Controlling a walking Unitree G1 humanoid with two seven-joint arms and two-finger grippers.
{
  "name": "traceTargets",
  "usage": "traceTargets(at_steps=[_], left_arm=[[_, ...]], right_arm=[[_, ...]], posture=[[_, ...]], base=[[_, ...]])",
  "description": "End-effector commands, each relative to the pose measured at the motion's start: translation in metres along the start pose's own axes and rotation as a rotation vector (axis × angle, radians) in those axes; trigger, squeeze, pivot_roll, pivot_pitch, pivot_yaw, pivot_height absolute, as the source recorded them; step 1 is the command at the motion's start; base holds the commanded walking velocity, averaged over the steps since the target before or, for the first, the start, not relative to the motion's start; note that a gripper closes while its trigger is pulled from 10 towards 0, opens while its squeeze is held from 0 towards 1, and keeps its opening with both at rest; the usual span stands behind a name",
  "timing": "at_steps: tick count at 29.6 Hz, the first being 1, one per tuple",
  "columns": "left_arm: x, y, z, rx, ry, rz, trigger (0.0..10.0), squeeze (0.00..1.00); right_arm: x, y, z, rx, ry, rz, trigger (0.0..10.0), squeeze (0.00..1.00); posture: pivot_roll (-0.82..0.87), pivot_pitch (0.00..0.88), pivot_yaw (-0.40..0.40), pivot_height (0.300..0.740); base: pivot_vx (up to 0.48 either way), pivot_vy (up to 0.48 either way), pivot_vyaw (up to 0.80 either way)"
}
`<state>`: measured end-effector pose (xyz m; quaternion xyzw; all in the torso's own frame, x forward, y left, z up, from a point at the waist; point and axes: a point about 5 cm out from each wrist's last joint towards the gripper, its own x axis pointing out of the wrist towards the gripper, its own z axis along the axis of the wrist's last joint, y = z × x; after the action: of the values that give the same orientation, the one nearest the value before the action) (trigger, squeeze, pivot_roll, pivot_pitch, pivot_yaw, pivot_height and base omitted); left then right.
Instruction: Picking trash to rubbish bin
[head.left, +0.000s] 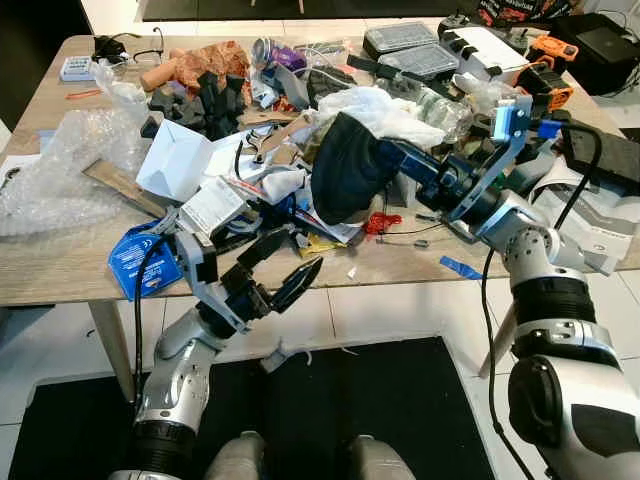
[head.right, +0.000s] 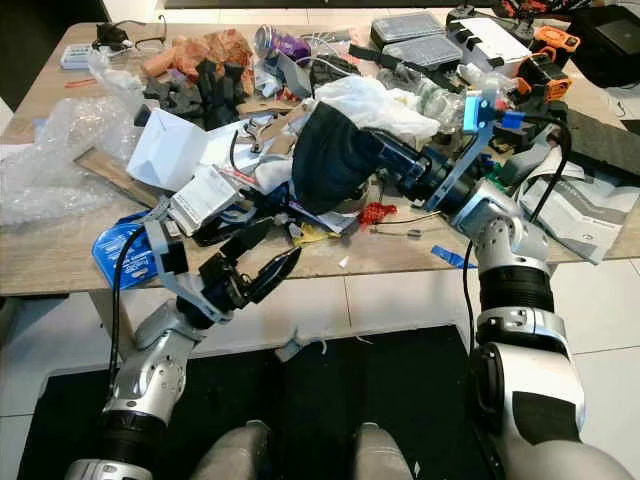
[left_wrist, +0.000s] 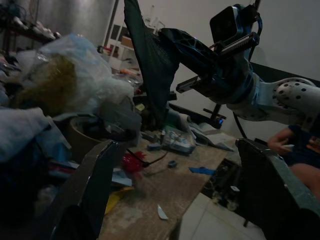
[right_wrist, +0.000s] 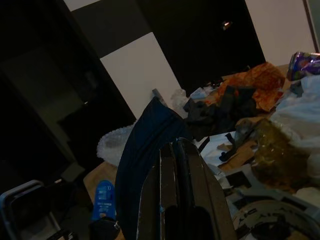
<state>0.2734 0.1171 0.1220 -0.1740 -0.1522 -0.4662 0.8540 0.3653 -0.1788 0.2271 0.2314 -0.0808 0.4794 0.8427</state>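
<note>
Cluttered wooden table (head.left: 60, 262) — white tile floor (head.left: 400, 305), black mat (head.left: 400, 400)

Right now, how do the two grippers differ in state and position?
The right gripper is shut on the dark cloth, held up over the cluttered table; the left gripper is open and holds nothing. The right gripper reaches over the pile, while the left gripper sits low at the table's near edge. Both have long black fingers.

L gripper (head.left: 283, 272) fingers spread, low; R gripper (head.left: 375, 165) fingers closed, arm raised
</note>
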Motion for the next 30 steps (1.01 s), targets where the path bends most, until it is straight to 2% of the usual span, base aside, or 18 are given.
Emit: traceTargets(at_steps=[1, 2, 3, 11, 16, 25, 30], left_arm=[[-0.002, -0.002, -0.001, 0.021, 0.016, 0.003, 10.0, 0.00], [-0.002, -0.002, -0.001, 0.024, 0.016, 0.004, 10.0, 0.00], [-0.002, -0.001, -0.002, 0.032, 0.022, 0.013, 10.0, 0.00], [-0.002, 0.005, -0.005, 0.060, 0.077, 0.082, 10.0, 0.00], [-0.002, 0.006, -0.006, 0.063, 0.091, 0.085, 10.0, 0.00], [-0.002, 0.006, -0.008, 0.044, 0.110, 0.083, 10.0, 0.00], [-0.001, 0.007, -0.008, 0.045, 0.114, 0.085, 10.0, 0.00]], right_arm=[[-0.001, -0.002, 0.003, -0.014, -0.010, -0.024, 2.5, 0.00], [-0.001, -0.002, 0.003, -0.015, -0.010, -0.030, 5.0, 0.00], [0.000, -0.002, 0.003, -0.015, -0.007, -0.030, 10.0, 0.00], [0.002, 0.000, -0.004, -0.012, 0.013, -0.027, 10.0, 0.00], [0.002, 0.000, -0.005, -0.011, 0.014, -0.031, 10.0, 0.00], [0.008, 0.002, -0.014, -0.007, 0.029, -0.027, 10.0, 0.00], [0.010, 0.004, -0.022, -0.034, 0.063, -0.022, 10.0, 0.00]], posture=[[0.00, 0.068, -0.026, 0.740], [0.00, 0.068, -0.026, 0.740], [0.00, 0.068, -0.026, 0.740], [0.00, 0.056, -0.025, 0.740], [0.01, 0.051, -0.024, 0.740], [0.01, 0.046, -0.022, 0.740], [0.02, 0.052, -0.020, 0.740]], base=[[0.000, 0.000, 0.00], [0.000, 0.000, 0.00], [0.000, 0.000, 0.00], [0.000, 0.000, 0.00], [0.000, 0.000, 0.00], [-0.271, 0.000, 0.00], [-0.291, 0.000, 0.00]])
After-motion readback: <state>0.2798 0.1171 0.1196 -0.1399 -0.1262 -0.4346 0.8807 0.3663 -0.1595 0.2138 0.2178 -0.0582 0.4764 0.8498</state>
